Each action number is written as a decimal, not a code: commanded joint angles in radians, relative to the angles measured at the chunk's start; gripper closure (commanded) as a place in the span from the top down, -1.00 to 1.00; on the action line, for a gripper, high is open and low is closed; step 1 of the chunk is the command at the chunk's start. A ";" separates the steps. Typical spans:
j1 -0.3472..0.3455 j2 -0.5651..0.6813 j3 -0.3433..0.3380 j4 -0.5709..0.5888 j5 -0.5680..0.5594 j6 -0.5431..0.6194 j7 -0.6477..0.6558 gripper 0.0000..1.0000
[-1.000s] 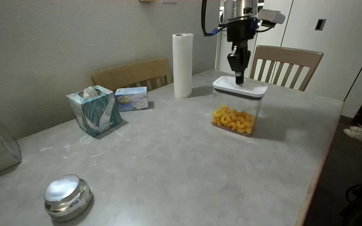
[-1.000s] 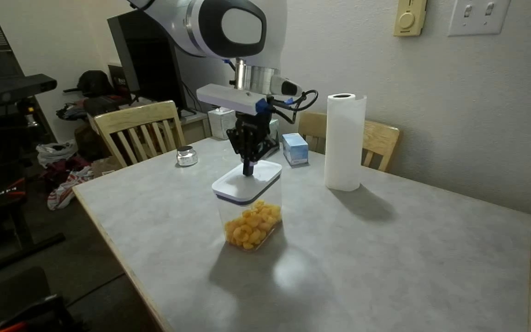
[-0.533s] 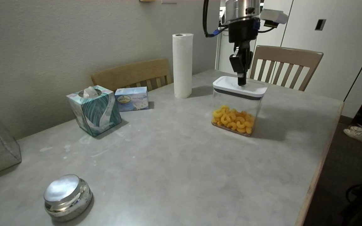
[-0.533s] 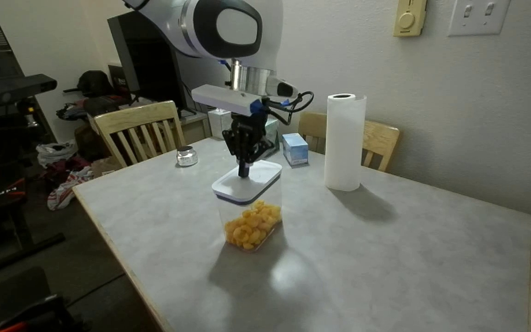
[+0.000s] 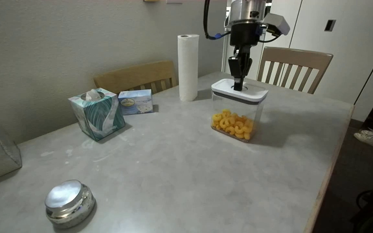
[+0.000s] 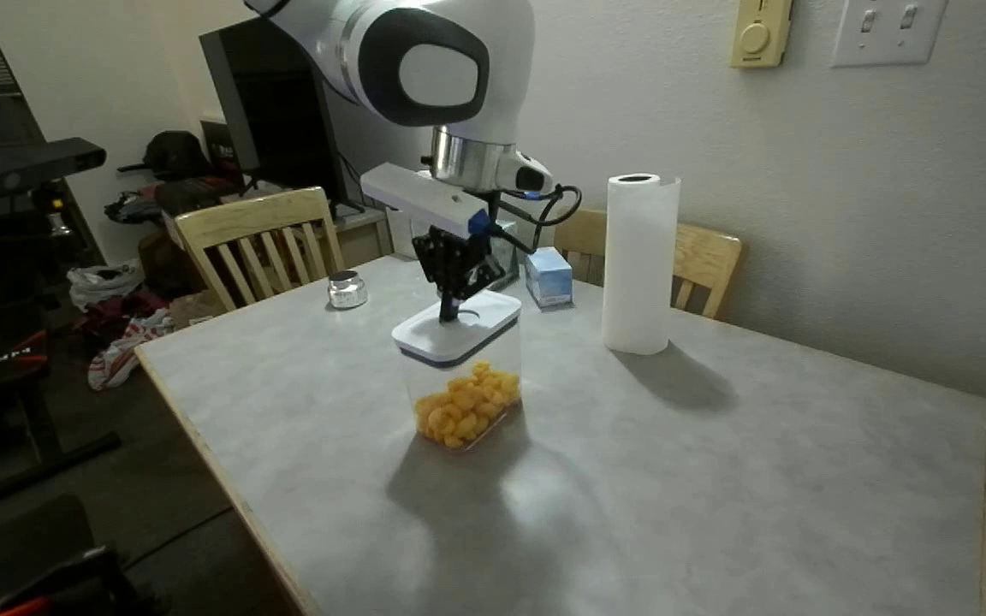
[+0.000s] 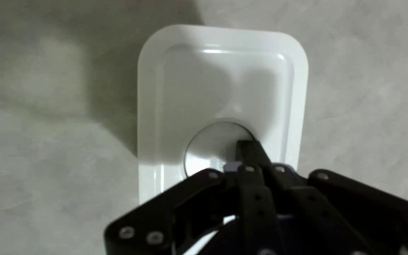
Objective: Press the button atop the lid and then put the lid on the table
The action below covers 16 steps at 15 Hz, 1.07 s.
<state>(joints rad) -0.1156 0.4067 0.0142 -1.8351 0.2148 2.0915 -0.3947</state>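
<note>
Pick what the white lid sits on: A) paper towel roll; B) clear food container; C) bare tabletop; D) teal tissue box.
B: in both exterior views the white lid caps the clear food container, with curved yellow pieces visible below it.

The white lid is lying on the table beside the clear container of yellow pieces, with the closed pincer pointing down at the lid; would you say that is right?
Not quite: the white lid sits on top of the clear container, not on the table, as both exterior views show. The closed pincer does point down at it.
</note>
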 commanded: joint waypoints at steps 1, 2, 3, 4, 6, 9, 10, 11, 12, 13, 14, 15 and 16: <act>-0.023 0.063 0.030 -0.011 0.057 0.060 -0.067 -1.00; -0.021 0.049 0.024 -0.014 0.048 0.040 -0.064 -1.00; -0.019 0.040 0.019 -0.016 0.037 0.028 -0.056 -1.00; -0.017 0.032 0.014 -0.015 0.026 0.011 -0.046 -1.00; -0.010 0.003 0.001 -0.014 -0.013 -0.020 -0.022 -1.00; 0.006 -0.034 -0.021 0.005 -0.111 -0.094 0.030 -1.00; 0.009 -0.042 -0.026 0.016 -0.147 -0.122 0.045 -1.00; 0.011 -0.050 -0.029 0.031 -0.176 -0.149 0.053 -1.00; 0.012 -0.054 -0.031 0.043 -0.204 -0.170 0.058 -1.00; 0.011 -0.055 -0.032 0.055 -0.223 -0.188 0.058 -1.00; 0.011 -0.054 -0.032 0.068 -0.241 -0.202 0.056 -1.00; 0.011 -0.052 -0.032 0.078 -0.254 -0.211 0.054 -1.00; 0.011 -0.050 -0.031 0.088 -0.263 -0.220 0.051 -1.00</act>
<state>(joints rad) -0.1149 0.3575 -0.0063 -1.7777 -0.0095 1.9174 -0.3444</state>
